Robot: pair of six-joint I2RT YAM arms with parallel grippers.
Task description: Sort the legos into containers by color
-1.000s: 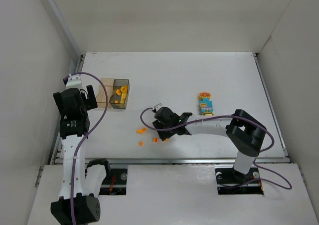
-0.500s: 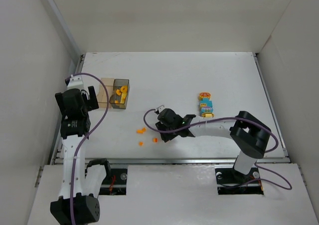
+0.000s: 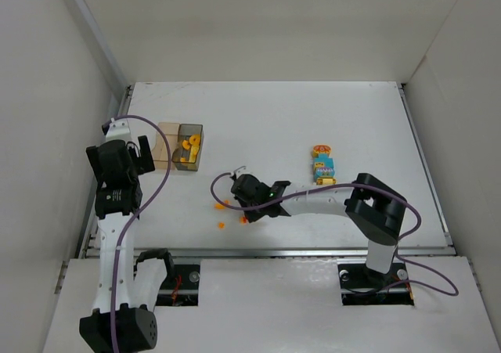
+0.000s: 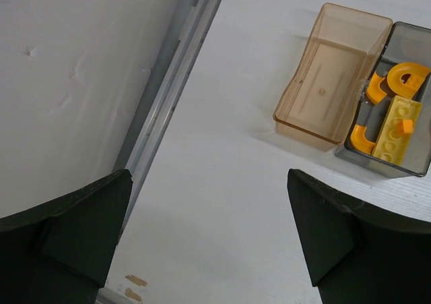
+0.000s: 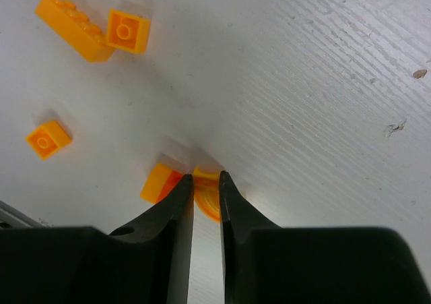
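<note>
Right wrist view: the right gripper [image 5: 205,183] has its fingers [image 5: 176,209] drawn almost together, only a slit left, and the rim of an orange curved piece [image 5: 207,199] sits in that slit against the table [image 5: 323,81]. It looks pinched by its thin edge. An orange-red piece [image 5: 160,183] lies touching the left finger at nine o'clock. Two small square orange pieces [image 5: 128,31] and a longer orange brick [image 5: 71,19] lie farther out, toward ten and eleven o'clock.

Such a piece should be very light, stiff and smooth, so it may squirt out of a narrow pinch. A hold across the flat faces of its arc, squarely centred, seems safest.

From above, the containers, a tan box [image 3: 163,156] joined to a grey box [image 3: 188,148] that already holds yellow and orange parts, stand at ten o'clock from these fingers. A stack of bricks [image 3: 322,165] stands at two o'clock.

The left gripper [image 4: 207,203] hovers spread wide, holding nothing, with the boxes at its three o'clock.
</note>
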